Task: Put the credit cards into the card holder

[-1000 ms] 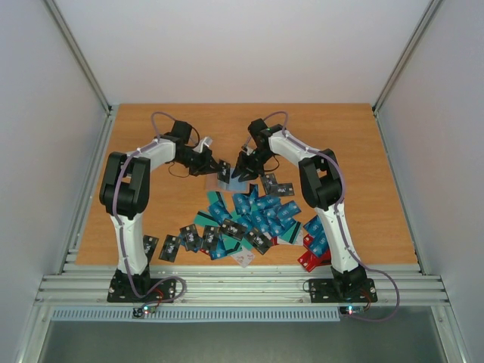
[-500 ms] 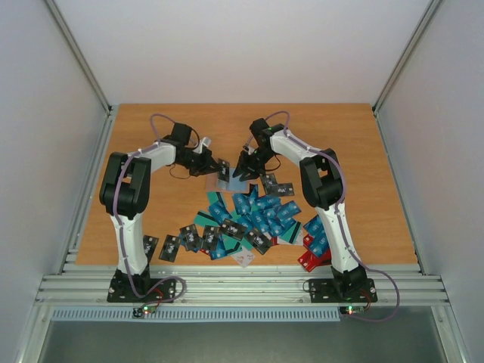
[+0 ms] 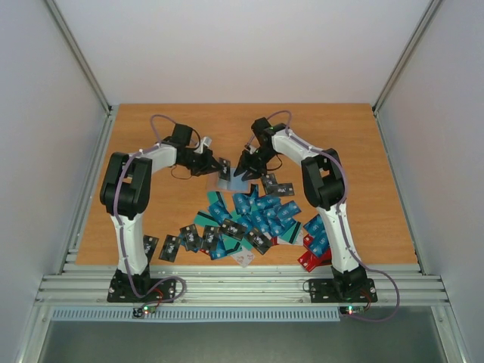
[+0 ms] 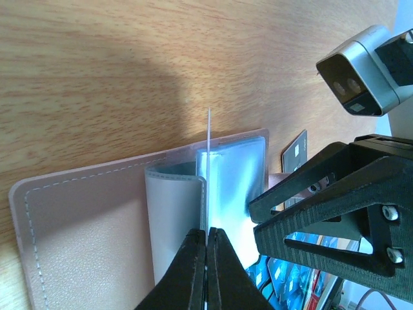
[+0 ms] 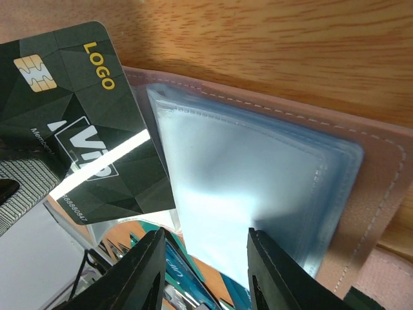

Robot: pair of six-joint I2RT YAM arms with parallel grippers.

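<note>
I'm holding one black VIP card (image 5: 84,123) in the left gripper (image 4: 206,242), fingers pinching it on edge right over the one card holder (image 4: 84,232). That holder is lying open on the table (image 3: 363,151) between my two grippers. The right gripper (image 5: 205,236) is hanging over its clear pockets with the fingers partly open. Closer to the bases, the other credit cards (image 3: 257,215) are sitting in one large overlapping pile and a few smaller groups. There are too many for me to count, with red ones (image 3: 310,261) at the right end.

Left arm (image 3: 155,151) jaws pinched; right arm (image 3: 295,144) jaws parted.
</note>
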